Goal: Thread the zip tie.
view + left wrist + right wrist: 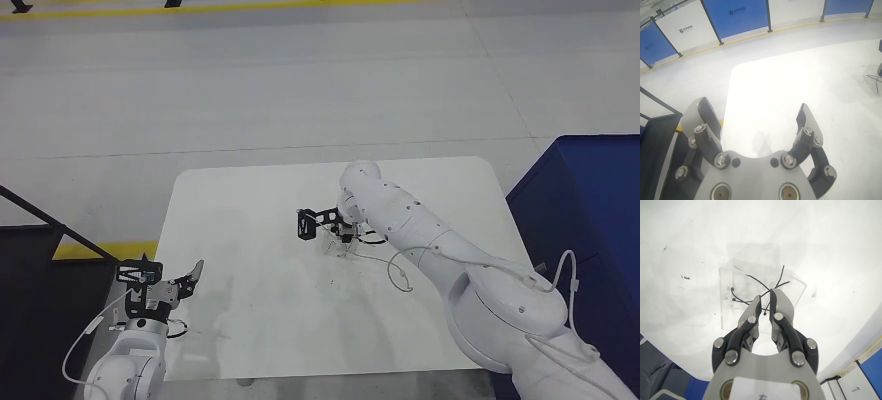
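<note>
1. Right wrist view: the right gripper (765,293) hung directly above a clear tray (726,313) of black zip ties (756,280). Its fingers were narrowed to a slim gap, with one tie running between them, not visibly pinched.
2. That narrow set probably suited picking a single thin tie from the tangle just below its tips.
3. The left gripper (753,106) was spread wide and empty over the table (772,85) corner. The tray sat well apart to its side, so it was likely waiting to take the tie's free end.

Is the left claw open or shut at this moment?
Open. The fingers of the left claw stand wide apart over the white table, with nothing between them.
</note>
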